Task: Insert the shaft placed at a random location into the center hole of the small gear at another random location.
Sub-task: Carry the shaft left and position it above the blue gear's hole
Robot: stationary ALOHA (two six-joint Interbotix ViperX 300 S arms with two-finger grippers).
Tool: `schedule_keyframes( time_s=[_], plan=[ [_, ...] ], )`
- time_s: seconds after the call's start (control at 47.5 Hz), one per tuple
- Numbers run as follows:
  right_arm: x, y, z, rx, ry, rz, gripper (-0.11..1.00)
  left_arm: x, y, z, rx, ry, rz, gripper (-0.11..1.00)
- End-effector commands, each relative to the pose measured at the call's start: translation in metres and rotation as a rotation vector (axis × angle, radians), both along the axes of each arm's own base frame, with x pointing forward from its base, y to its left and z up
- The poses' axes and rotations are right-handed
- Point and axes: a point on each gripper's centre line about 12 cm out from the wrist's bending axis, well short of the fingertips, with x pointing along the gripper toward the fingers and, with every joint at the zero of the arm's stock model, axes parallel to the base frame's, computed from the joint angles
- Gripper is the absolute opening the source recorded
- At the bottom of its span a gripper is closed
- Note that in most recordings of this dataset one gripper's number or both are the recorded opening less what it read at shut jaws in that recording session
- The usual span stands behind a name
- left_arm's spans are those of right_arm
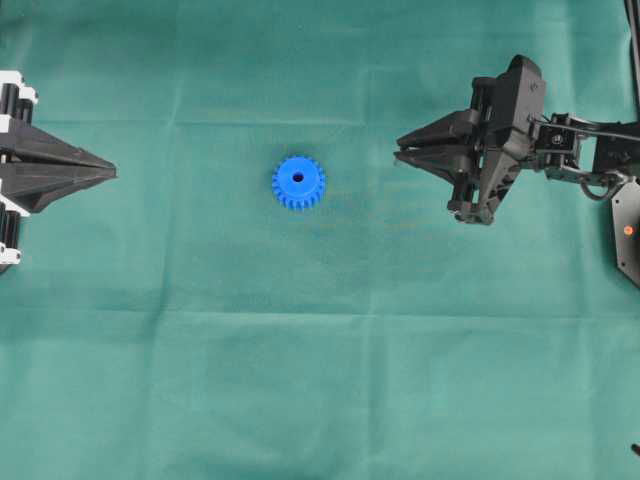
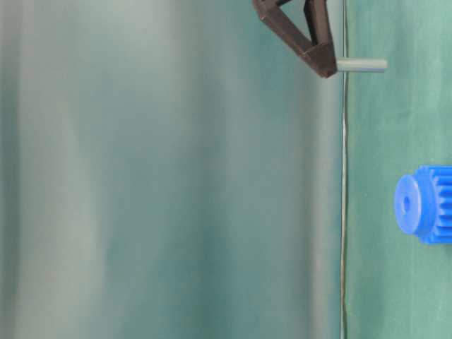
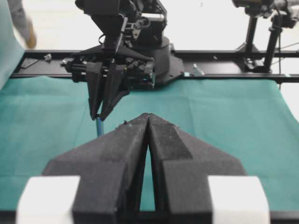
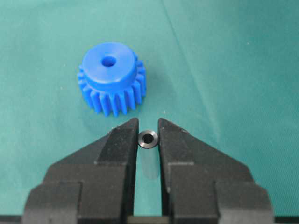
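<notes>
The small blue gear (image 1: 298, 182) lies flat on the green cloth, hub up, its center hole (image 1: 298, 178) dark and open. It also shows in the right wrist view (image 4: 112, 78) and the table-level view (image 2: 424, 204). My right gripper (image 1: 400, 153) is shut on the shaft (image 4: 148, 139), a short grey pin held upright between the fingertips above the cloth, to the right of the gear. The shaft sticks out below the tips in the table-level view (image 2: 361, 65) and the left wrist view (image 3: 99, 126). My left gripper (image 1: 112, 175) is shut and empty at the left edge.
The green cloth (image 1: 320, 380) covers the table. The right arm's black base (image 3: 140, 51) and a black rail stand at the far side in the left wrist view. A black part with an orange dot (image 1: 628, 232) sits at the right edge.
</notes>
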Motion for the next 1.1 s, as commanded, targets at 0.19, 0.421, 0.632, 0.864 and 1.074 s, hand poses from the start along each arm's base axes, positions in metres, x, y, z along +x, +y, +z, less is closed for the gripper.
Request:
schedule_keyframes(
  time_s=[0.19,0.421,0.632,0.864,1.074],
  plan=[
    [0.038,0.0,0.013,-0.028,-0.038,0.03,0.12,0.002,0.0,0.007,0.0,-0.017,0.001,0.0],
    [0.079,0.002,0.019,-0.043,-0.047,0.069,0.12,0.002,0.0,0.008,0.001,-0.02,0.001,0.0],
    [0.11,0.005,0.023,-0.044,-0.041,0.09,0.12,0.002,0.0,0.008,0.001,-0.021,-0.001,0.0],
    [0.126,0.004,0.019,-0.044,-0.035,0.094,0.12,0.002,0.0,0.008,0.0,-0.021,0.001,0.0],
    [0.125,0.004,0.018,-0.042,-0.032,0.094,0.12,0.002,0.0,0.008,0.0,-0.02,0.001,0.0]
  ],
)
